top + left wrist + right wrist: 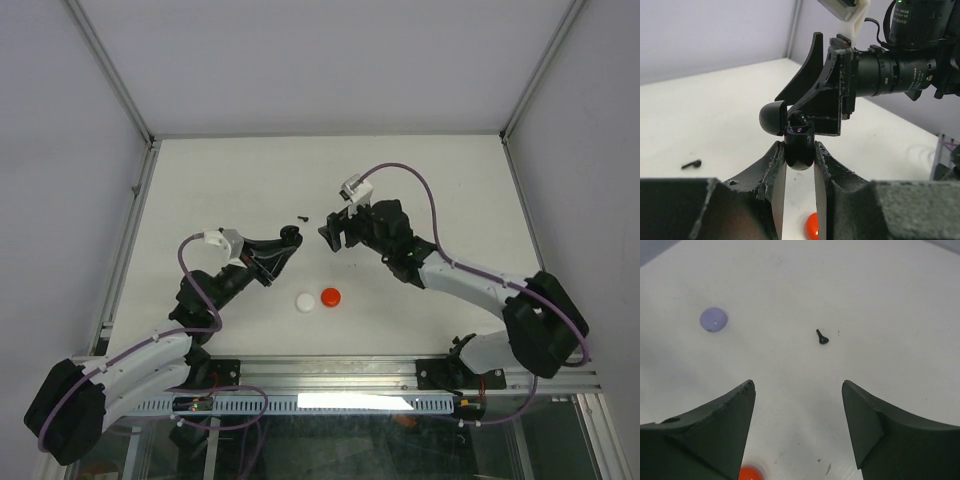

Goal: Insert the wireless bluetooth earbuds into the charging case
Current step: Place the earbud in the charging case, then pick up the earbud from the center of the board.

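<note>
Left gripper (799,148) is clamped on the open black case (800,158), held up over mid-table. Right gripper (797,386) hangs spread, nothing in it. The loose black earbud (822,337) lies on the table (890,300) just ahead of those fingers, toward the far edge, stem pointing away. Right arm's pick, I'd say.

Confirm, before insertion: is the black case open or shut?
Open: the black case, clamped in the left claw, has its lid flipped back.
</note>
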Controlling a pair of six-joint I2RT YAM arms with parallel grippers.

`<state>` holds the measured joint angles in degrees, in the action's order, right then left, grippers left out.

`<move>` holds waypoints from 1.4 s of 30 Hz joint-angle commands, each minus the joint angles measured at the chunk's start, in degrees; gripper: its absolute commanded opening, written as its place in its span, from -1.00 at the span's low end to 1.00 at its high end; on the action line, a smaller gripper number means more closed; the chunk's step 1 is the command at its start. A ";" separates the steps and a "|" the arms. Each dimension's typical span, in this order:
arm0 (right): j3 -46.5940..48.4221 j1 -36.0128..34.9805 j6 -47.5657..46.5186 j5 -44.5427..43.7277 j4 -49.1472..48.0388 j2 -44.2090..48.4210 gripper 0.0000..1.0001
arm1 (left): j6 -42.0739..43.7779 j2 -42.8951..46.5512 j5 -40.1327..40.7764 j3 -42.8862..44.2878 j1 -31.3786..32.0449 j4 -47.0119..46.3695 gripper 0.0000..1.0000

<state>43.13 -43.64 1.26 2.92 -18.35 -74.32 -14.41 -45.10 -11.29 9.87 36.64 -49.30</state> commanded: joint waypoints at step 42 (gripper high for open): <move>40.86 5.91 -12.30 10.39 19.01 -50.16 -0.60 | -5.89 2.68 9.83 2.27 -7.90 18.89 -1.00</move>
<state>83.96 -37.69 -8.32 15.05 -5.19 -126.13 -19.94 -43.99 -0.54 10.04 29.15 -28.23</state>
